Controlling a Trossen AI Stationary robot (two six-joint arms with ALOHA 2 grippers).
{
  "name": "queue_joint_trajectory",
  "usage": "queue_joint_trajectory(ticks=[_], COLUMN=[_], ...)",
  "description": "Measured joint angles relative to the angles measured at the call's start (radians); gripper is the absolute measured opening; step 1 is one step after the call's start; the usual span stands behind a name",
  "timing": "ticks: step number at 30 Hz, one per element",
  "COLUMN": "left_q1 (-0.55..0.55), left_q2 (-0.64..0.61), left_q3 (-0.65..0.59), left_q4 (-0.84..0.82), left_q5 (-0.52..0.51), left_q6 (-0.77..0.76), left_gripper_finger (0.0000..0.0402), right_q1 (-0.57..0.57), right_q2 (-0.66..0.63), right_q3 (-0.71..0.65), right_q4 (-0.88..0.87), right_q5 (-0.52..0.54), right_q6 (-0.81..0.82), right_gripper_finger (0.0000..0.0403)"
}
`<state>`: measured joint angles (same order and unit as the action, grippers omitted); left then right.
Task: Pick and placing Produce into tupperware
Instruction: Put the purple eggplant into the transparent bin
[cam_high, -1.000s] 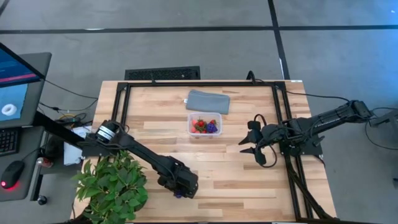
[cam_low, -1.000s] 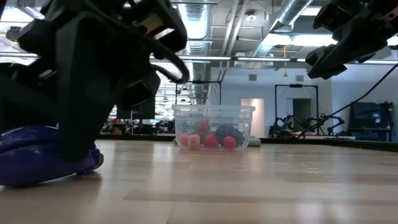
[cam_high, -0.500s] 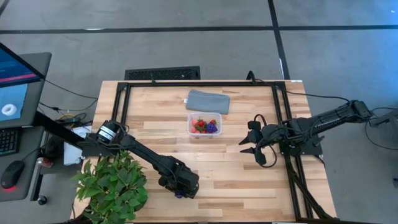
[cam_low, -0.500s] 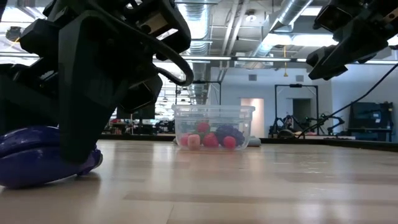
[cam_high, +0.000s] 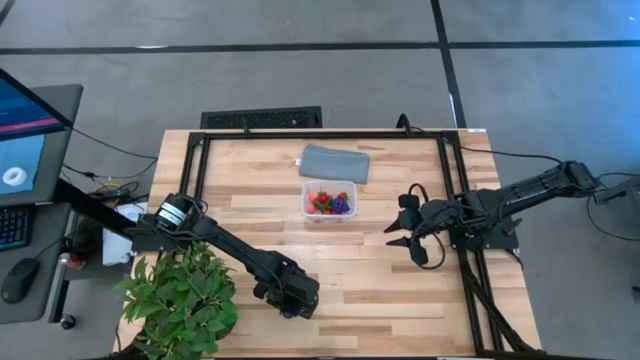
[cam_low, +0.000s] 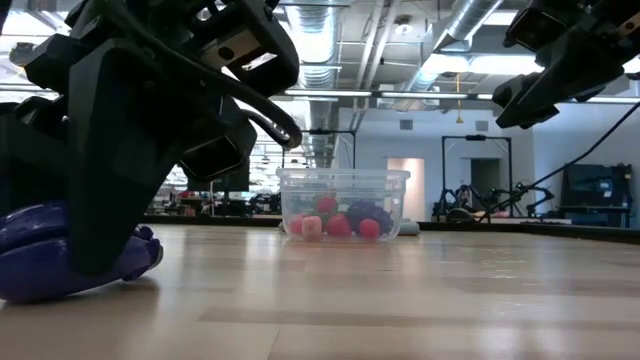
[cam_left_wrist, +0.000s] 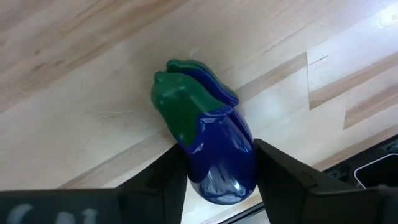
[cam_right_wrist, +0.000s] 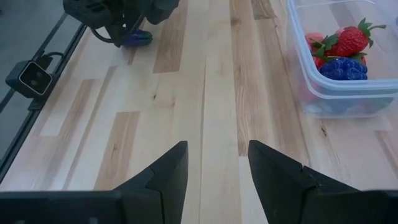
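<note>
Your left gripper (cam_left_wrist: 214, 180) has its jaws clamped on the purple eggplant (cam_left_wrist: 211, 149) — right gripper (cam_right_wrist: 214, 165) waits, jaws apart.

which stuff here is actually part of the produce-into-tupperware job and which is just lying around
Part of the job:
- toy eggplant, between the left gripper fingers
- tupperware with strawberries inside
- right gripper, open, waiting above the table

Just lying about:
- leafy plant
- grey pad

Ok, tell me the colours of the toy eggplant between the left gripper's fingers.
The eggplant is glossy dark purple-blue with a green cap, clearest in the left wrist view.
</note>
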<state>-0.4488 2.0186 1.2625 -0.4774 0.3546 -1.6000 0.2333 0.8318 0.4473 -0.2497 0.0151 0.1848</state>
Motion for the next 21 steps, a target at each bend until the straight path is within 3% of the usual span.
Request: queue_joint_trajectory(ticks=[10, 21], left_q1=[0.000, 0.035], left_q2=[0.001, 0.007], left_q3=[0.021, 0.123], left_q4=[-0.021, -0.182], left_q5=[-0.012, -0.127], left_q6=[0.020, 0.131], left_gripper_finger=[0.0163, 0.0156], right_q1=[0.000, 0.000], right_q2=[0.000, 0.000], right_q3=[0.000, 0.000], right_q4=[0.000, 0.000], right_q5=[0.000, 0.000], right_q6=[0.000, 0.000], right_gripper_finger=[0.0191, 0.0191])
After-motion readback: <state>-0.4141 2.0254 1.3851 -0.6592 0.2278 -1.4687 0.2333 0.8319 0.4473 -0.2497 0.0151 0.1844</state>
